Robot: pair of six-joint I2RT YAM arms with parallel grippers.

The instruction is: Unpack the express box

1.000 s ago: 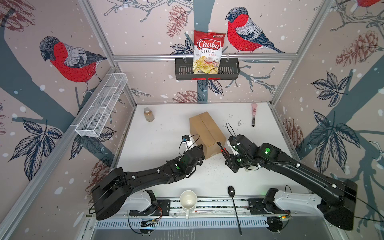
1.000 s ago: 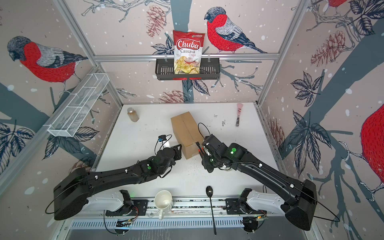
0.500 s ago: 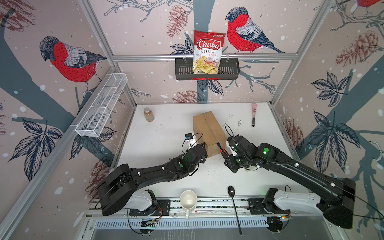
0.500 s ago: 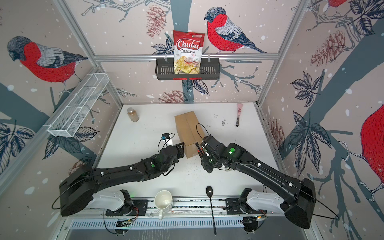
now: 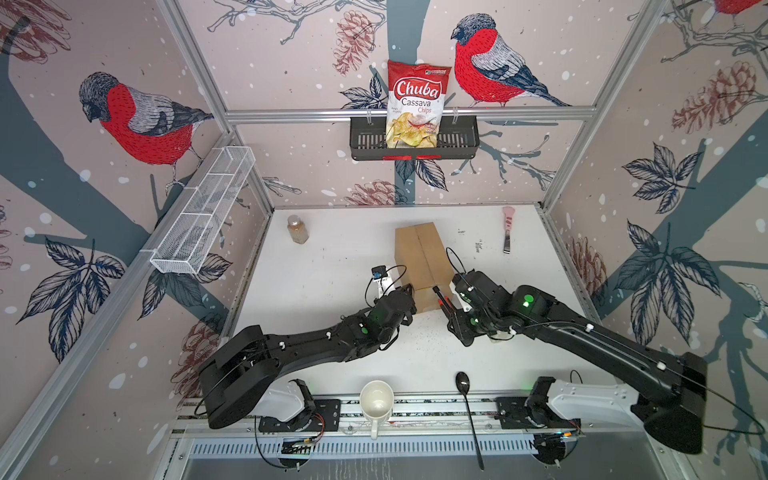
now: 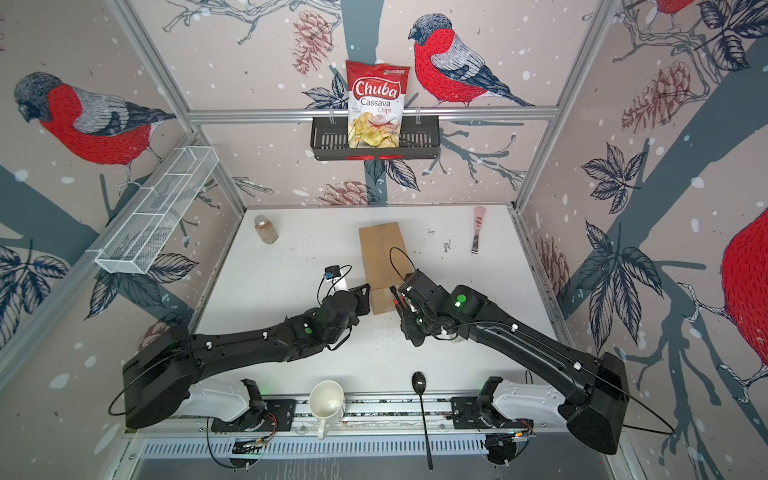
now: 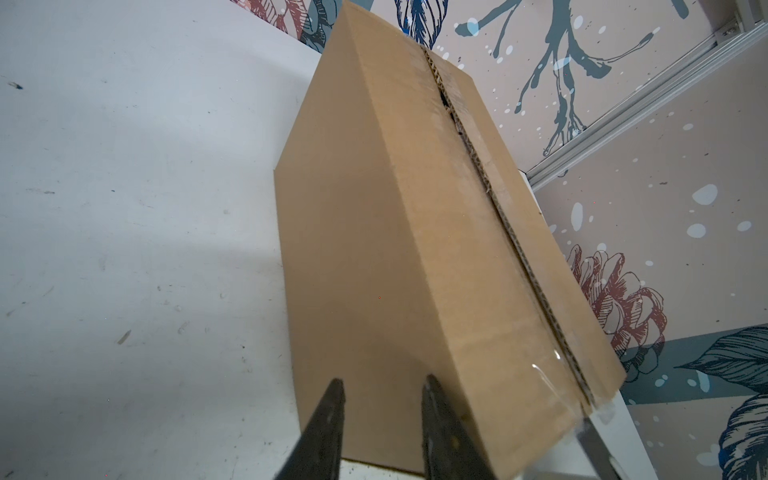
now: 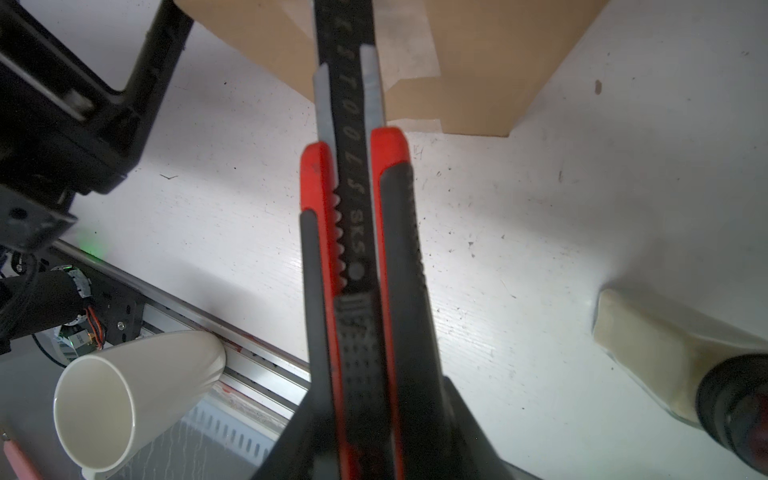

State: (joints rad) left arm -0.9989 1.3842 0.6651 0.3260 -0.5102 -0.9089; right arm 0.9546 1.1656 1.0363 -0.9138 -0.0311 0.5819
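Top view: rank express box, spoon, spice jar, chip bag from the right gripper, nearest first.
From the right gripper, shut on the utility knife, in a top view:
1. express box: just beyond the tips.
2. spoon: front, toward the arm bases.
3. spice jar: back left.
4. chip bag: in the black basket on the back wall.
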